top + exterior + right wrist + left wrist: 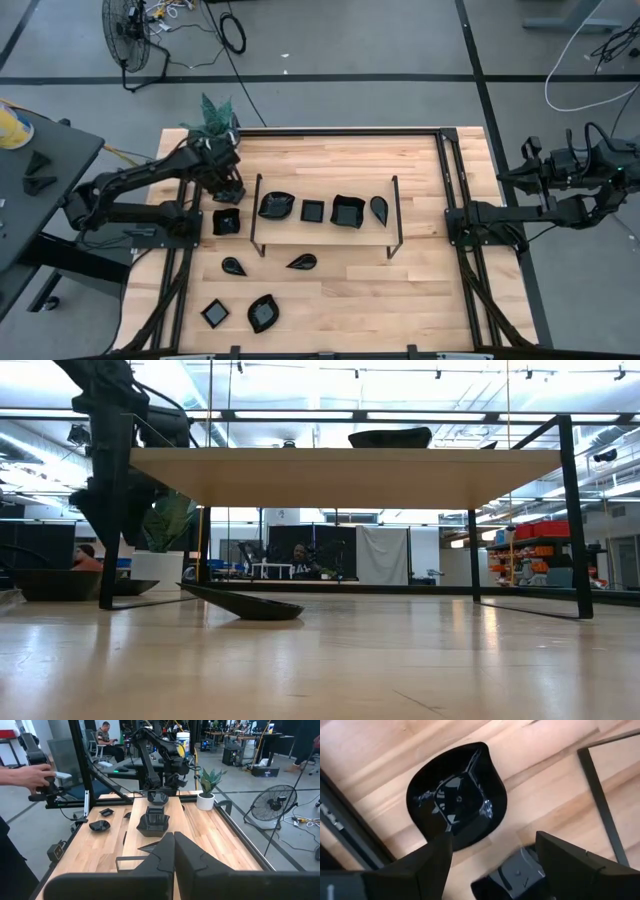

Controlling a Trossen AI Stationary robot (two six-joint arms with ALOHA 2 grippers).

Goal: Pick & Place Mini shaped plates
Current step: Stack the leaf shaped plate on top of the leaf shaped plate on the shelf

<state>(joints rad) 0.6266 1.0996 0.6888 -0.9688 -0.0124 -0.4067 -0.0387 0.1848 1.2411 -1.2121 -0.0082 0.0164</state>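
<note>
Currently: left pincer (229, 192) wide, empty, hovering above square plate (226, 220) on surface (420, 290) beside shelf (325, 228). Right pincer (173, 851) shut, parked off surface edge. Advice: descend straight, straddle one rim, close gently; glossy dish likely slips.

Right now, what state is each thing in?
Left gripper: jaws open, empty, over the square plate.
Square plate: on the table, ungripped.
Right gripper: jaws shut, empty, beyond the table's right edge.
Shelf plates: four, resting on the shelf.
Loose plates: five, lying on the table.
</note>
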